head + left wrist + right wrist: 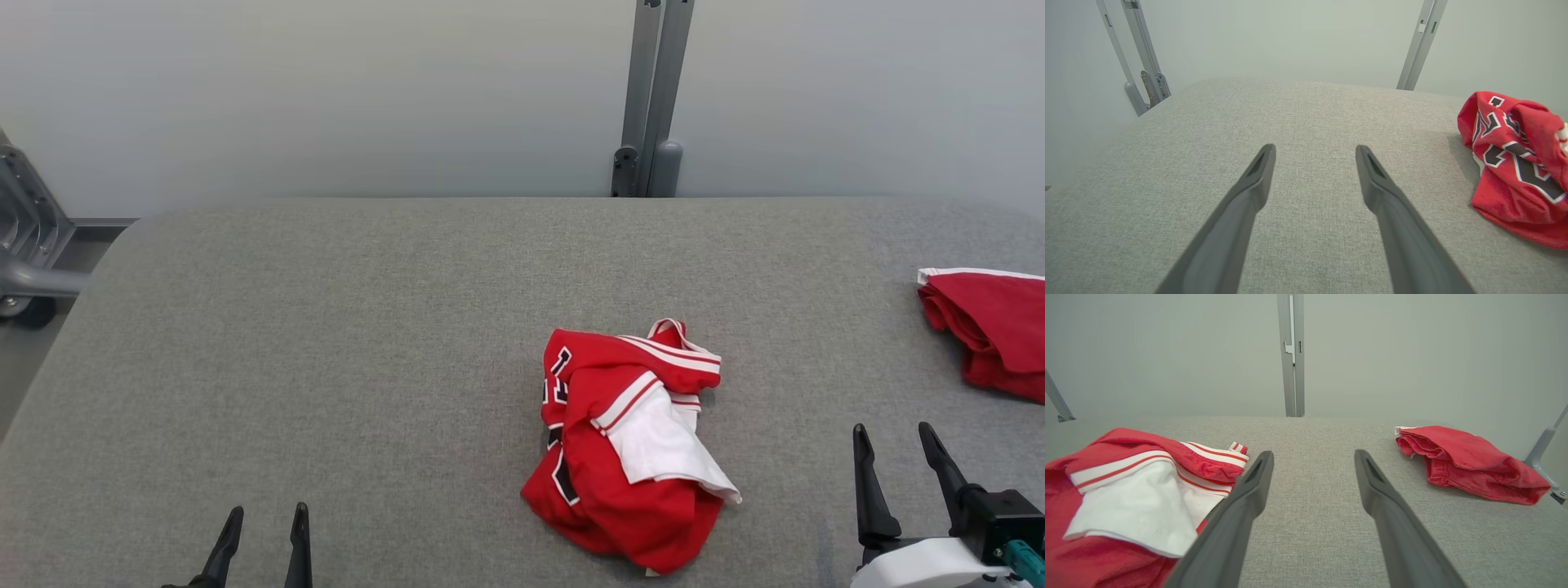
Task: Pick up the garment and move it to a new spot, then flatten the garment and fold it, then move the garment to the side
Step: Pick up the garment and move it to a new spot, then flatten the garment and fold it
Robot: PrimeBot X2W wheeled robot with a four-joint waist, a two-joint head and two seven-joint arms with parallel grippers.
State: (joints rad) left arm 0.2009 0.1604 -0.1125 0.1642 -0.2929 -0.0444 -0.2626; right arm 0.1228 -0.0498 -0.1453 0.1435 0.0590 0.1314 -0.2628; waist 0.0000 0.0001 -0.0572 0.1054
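While crumpled red garment (604,490) is laid on surface (326,367), left tool (269,510) and right tool (891,428) are held spread, empty, flanking garment.

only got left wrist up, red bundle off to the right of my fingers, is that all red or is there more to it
observer: There's more. The jersey has a white panel with red-striped trim turned out on its right side.
operator: anything else out there
observer: Yes, a second red garment lies at the far right edge of the table, apart from the jersey.
operator: and my other arm
observer: The right gripper is open near the front right. The jersey is on its left and the second garment is ahead to its right. In the head view it touches neither.
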